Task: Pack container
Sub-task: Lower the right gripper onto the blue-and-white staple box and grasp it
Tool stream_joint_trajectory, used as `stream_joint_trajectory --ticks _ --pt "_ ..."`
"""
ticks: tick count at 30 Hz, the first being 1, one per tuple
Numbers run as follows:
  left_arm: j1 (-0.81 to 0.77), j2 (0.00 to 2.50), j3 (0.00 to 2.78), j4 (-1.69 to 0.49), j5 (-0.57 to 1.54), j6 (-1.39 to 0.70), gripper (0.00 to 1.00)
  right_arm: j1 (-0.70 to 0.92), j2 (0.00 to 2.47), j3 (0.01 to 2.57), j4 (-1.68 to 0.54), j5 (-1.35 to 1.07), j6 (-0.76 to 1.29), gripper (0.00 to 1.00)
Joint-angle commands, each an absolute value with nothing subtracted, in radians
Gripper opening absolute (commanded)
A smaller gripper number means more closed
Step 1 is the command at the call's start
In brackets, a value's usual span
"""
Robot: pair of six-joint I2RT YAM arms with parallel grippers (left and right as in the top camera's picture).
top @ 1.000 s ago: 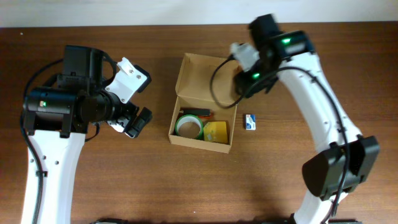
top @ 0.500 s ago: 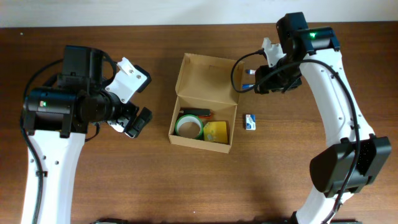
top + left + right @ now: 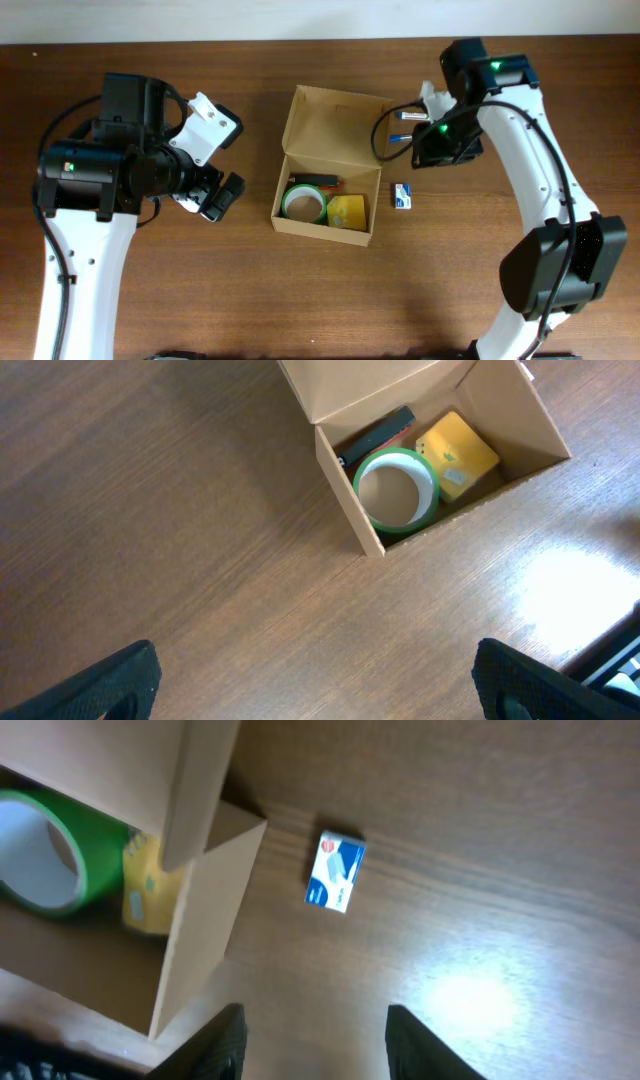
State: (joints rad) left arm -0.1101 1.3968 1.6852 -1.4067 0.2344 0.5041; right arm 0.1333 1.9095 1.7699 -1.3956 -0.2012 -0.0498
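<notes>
The tan cardboard container [image 3: 330, 125] stands at the table's middle with its flap lid open toward the back. Inside lie a green tape roll [image 3: 303, 203], a yellow item [image 3: 347, 212] and a black and red item [image 3: 318, 182]. A small blue-and-white box [image 3: 403, 196] lies on the table just right of the container. My right gripper [image 3: 432, 148] hangs open and empty behind that small box [image 3: 334, 872], with its fingers [image 3: 220, 1040] beside the container's right wall [image 3: 200, 920]. My left gripper [image 3: 220, 195] is open and empty left of the container [image 3: 515, 410].
The brown wooden table [image 3: 200, 290] runs to a pale wall at the back. The left wrist view shows the tape roll [image 3: 397, 490] and the yellow item [image 3: 456, 453] packed side by side. A cable loops from the right arm over the lid's right edge [image 3: 380, 135].
My right arm has swung right, from over the container's lid to a spot beyond its right side, behind the small blue-and-white box. The left arm has not moved.
</notes>
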Motion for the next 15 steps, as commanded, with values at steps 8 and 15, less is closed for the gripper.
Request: stream_joint_trajectory --ticks 8,15 --pt "-0.109 1.393 1.7 -1.407 0.238 0.517 1.0 0.139 1.67 1.369 -1.135 -0.247 0.017 0.48" --pt "-0.109 1.393 1.7 -1.407 0.238 0.517 1.0 0.165 1.616 1.089 -0.879 -0.238 0.054 0.48"
